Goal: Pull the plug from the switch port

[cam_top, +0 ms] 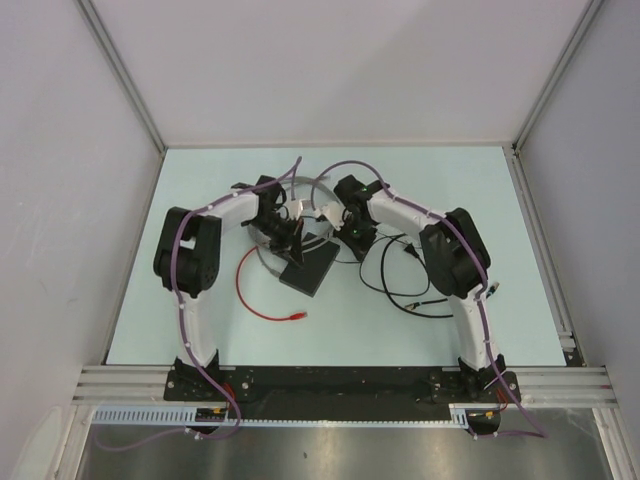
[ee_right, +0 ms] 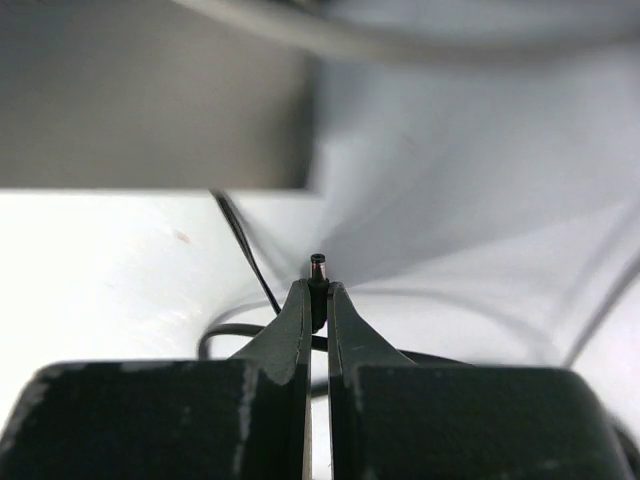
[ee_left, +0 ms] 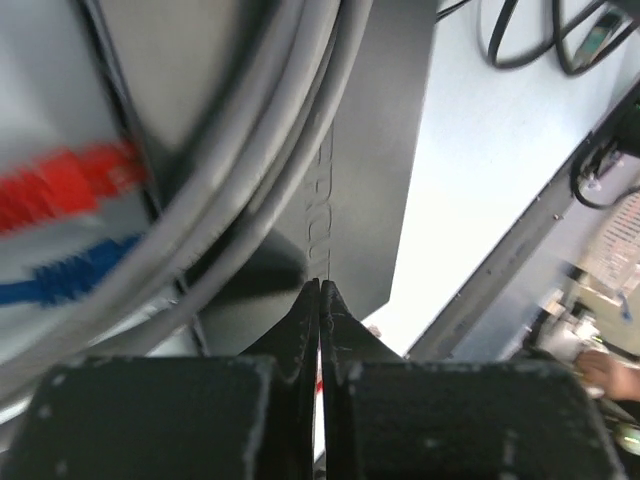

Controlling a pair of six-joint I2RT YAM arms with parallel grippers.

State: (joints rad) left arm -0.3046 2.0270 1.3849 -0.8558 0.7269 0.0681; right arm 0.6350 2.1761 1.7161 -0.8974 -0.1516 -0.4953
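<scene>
Right pincer (ee_right: 318, 296) pinches one plug (ee_right: 318, 264); left pincer (ee_left: 320, 292) closed, empty; one black box (cam_top: 312, 268).

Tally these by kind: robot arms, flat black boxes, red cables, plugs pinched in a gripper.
Robot arms: 2 (left arm, right arm)
Flat black box: 1
Red cable: 1
Pinched plug: 1, in the right gripper
Total: 5

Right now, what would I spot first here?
The little black plug pinched in the right gripper, its tip poking out free. In the middle sits the flat black box, with the shut left gripper over it. A bright red cable curls just left of the box.
</scene>
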